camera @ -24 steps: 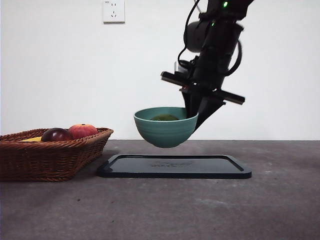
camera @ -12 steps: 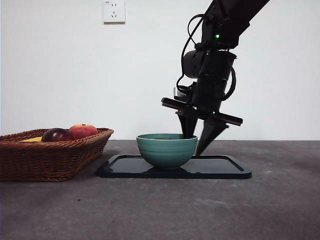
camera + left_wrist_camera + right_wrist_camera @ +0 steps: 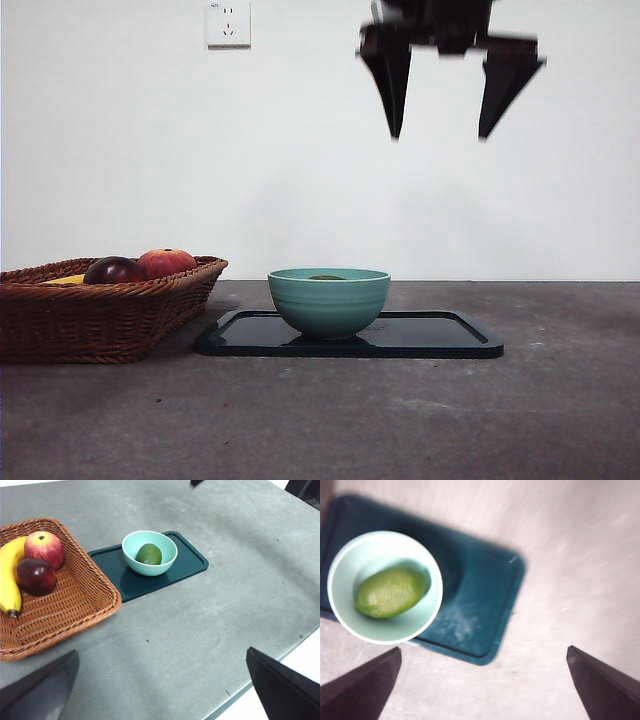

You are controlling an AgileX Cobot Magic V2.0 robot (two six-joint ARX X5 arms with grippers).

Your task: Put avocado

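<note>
No text, label, brand, number or sign can be read in any of the views. The white wall socket (image 3: 227, 22) in the front view carries a tiny dark mark at its top corner, too small to make out. The dark tray (image 3: 440, 335) under the bowl shows no legible marking.
</note>
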